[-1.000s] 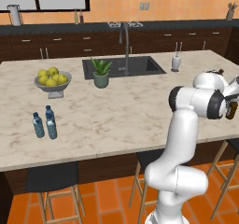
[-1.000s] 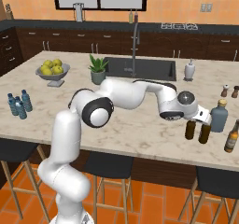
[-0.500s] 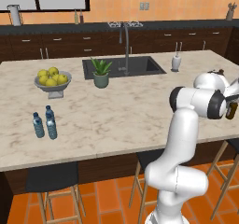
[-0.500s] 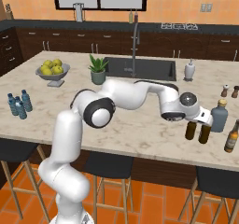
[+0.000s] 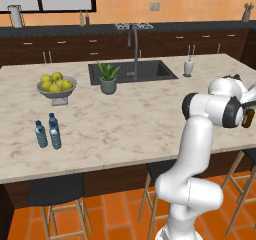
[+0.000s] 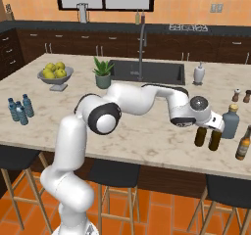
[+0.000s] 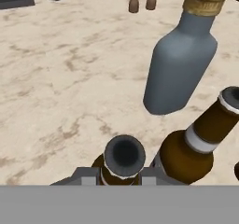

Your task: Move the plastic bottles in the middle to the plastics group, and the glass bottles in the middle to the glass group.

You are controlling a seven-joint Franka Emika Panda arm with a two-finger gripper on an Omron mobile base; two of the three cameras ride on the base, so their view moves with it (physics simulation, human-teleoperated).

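My gripper (image 7: pixel 122 173) is shut on the neck of a dark amber glass bottle (image 7: pixel 123 154), seen from above between the finger tips. A second amber glass bottle (image 7: pixel 196 143) stands close beside it. In the right base view the gripper (image 6: pixel 212 127) hangs over the two amber bottles (image 6: pixel 201 136) (image 6: pixel 214 140) near the counter's front right edge. The glass group, a squat grey-blue bottle (image 6: pixel 230 123) (image 7: pixel 179 64), stands just behind them. The plastics group of small water bottles (image 6: pixel 19 111) (image 5: pixel 49 132) stands far left.
Another brown bottle (image 6: pixel 242 143) stands at the counter's right edge. Salt and pepper shakers (image 6: pixel 241 96) and a white dispenser (image 6: pixel 198 74) sit behind. A fruit bowl (image 6: pixel 55 74), a potted plant (image 6: pixel 102 74) and the sink (image 6: pixel 147 71) lie further left.
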